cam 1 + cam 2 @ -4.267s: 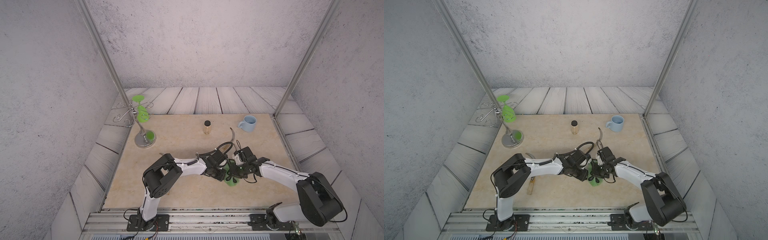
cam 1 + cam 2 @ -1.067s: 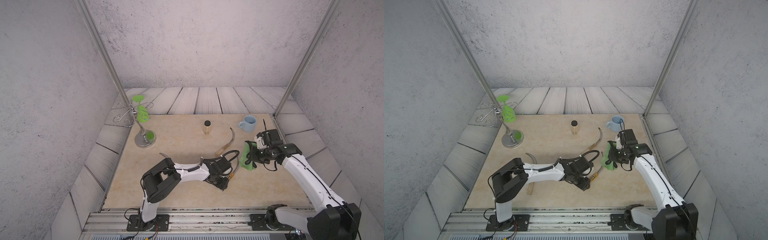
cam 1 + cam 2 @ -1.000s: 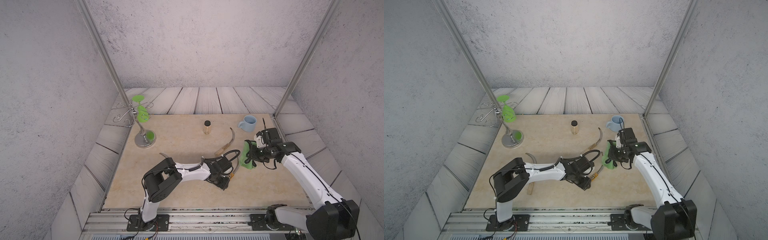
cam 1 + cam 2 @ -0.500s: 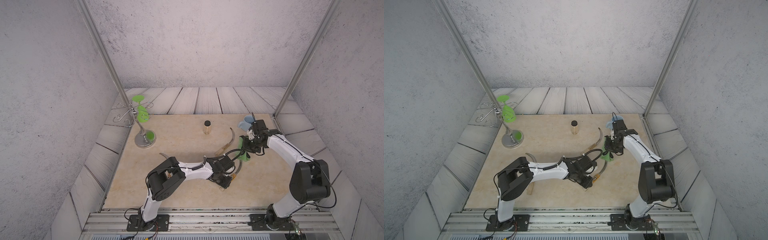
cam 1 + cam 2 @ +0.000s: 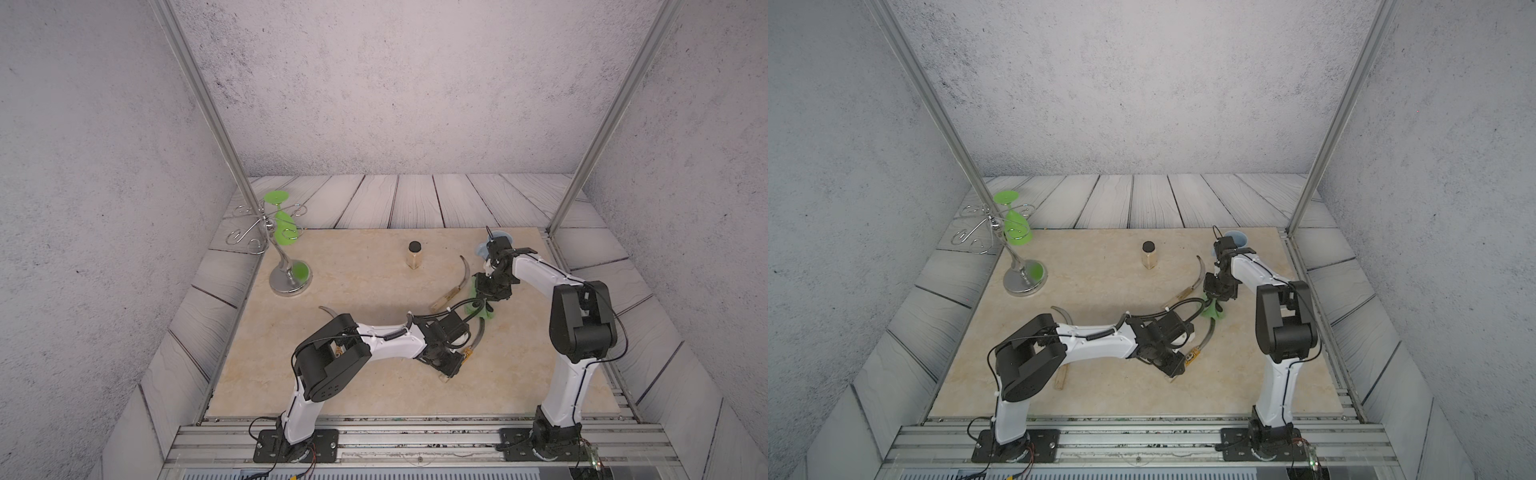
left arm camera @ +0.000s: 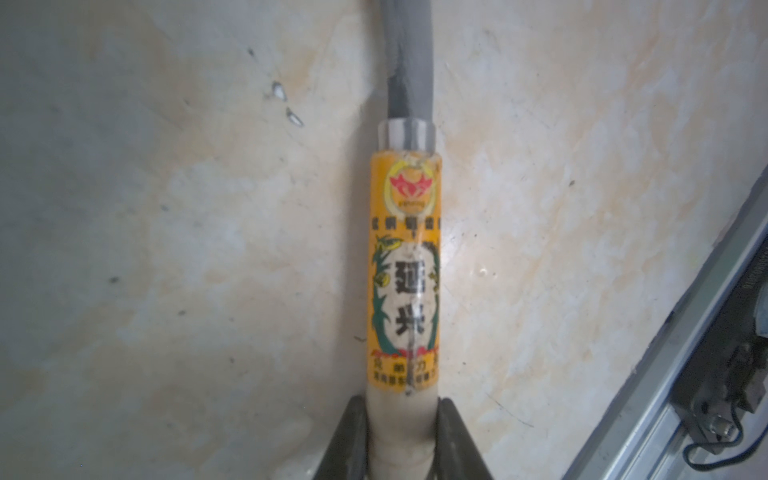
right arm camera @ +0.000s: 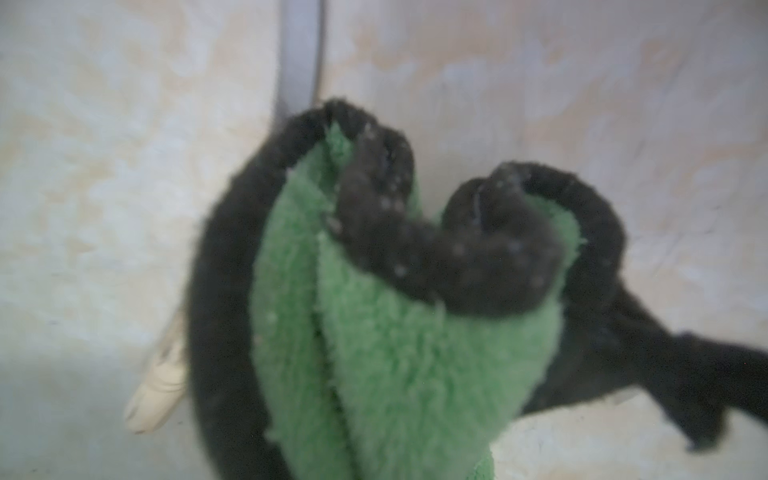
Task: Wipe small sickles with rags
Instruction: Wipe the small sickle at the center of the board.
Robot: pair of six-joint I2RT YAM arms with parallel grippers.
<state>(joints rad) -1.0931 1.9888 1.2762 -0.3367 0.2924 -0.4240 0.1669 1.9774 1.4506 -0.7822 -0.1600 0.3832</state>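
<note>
Two changes in the last second. Your left gripper (image 6: 401, 440) was slightly open and has now clamped onto the pale butt end of the labelled sickle (image 6: 404, 270), with a finger tight on each side of the wood. Your right gripper (image 5: 484, 300) has moved the rag (image 5: 482, 312) farther back over the bench, so it now hangs at the far end of that sickle's blade. Judgement: one arm is pinning the tool and the other has the cloth in place, so the wipe stroke looks about to begin. No wiping on this one is visible yet. The right gripper holds the rag bunched. The cloth hides its jaws, but in both top views the rag dangles straight from it. In the right wrist view the rag (image 7: 395, 332) is fluffy green with thick dark edging, folded on itself, and a grey blade runs out from behind it. The labelled sickle sits low at mid-bench: yellow-and-black sticker, metal collar, dull grey curved blade. I can't tell if it's lifted. The second sickle (image 5: 1202, 270) lies just beyond the rag. The third sickle (image 5: 1061, 378) is partly under your left arm.
</note>
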